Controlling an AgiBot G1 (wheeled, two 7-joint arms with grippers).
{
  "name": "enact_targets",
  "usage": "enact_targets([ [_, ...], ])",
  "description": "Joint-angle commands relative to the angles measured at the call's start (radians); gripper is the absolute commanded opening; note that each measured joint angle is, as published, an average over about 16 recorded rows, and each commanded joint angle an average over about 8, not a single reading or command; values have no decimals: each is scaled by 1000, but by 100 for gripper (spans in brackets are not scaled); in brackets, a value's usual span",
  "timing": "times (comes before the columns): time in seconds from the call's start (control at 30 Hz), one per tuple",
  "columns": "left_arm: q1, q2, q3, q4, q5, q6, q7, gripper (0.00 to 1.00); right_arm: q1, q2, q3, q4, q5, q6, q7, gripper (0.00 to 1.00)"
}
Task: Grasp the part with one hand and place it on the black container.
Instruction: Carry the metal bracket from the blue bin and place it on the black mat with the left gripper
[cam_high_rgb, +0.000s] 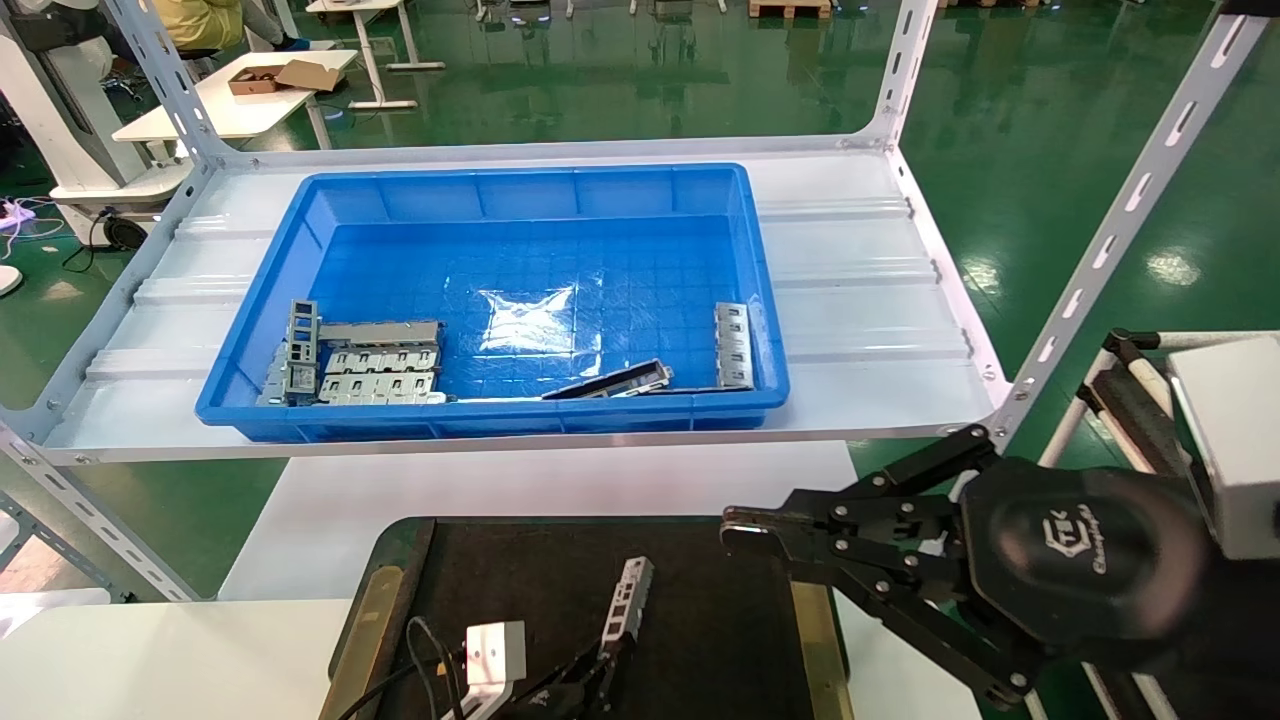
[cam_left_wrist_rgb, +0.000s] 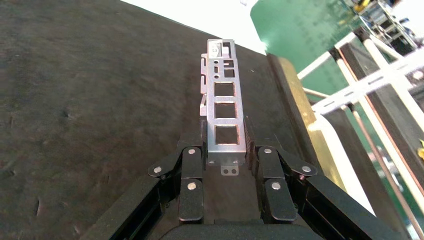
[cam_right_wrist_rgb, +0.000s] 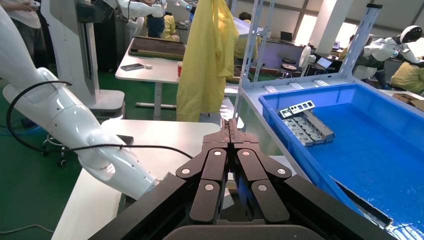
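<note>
The left tool is clamped on the part, a slim light-silver stamped channel with rectangular cutouts, above the black container. The right tool, fingers together, hovers beside the container's right edge. Beyond sits a blue bin.

Part light silver, row of rectangular cutouts. Black container matte black-brown, olive-gold side strips. Blue bin with grid-pattern floor (grey slotted plates inside). Both grippers black; right gripper has embossed logo. Floor glossy green.
</note>
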Motion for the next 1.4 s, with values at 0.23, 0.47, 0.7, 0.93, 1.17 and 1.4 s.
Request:
enact_targets([
  [0.23, -24, 45, 32, 42, -26, -78, 0, 0, 0, 0, 0, 0, 0, 0, 0, 0],
  [0.47, -37, 68, 48, 67, -42, -107, 2, 0, 0, 0, -1, 0, 0, 0, 0, 0],
  [0.7, -35, 89, 61, 77, -53, -139, 6, 0, 0, 0, -1, 0, 1, 0, 0, 0],
  [0.93, -33, 97, 74, 84, -66, -155, 9, 42, 0, 0, -1, 0, 1, 0, 0, 45],
  [1.17, -37, 97, 87, 84, -79, -160, 13, 100, 0, 0, -1, 0, 1, 1, -1, 100],
  [1.4, -39, 92, 97, 69, -81, -159, 21, 100, 0, 1, -1, 0, 1, 1, -1, 100],
])
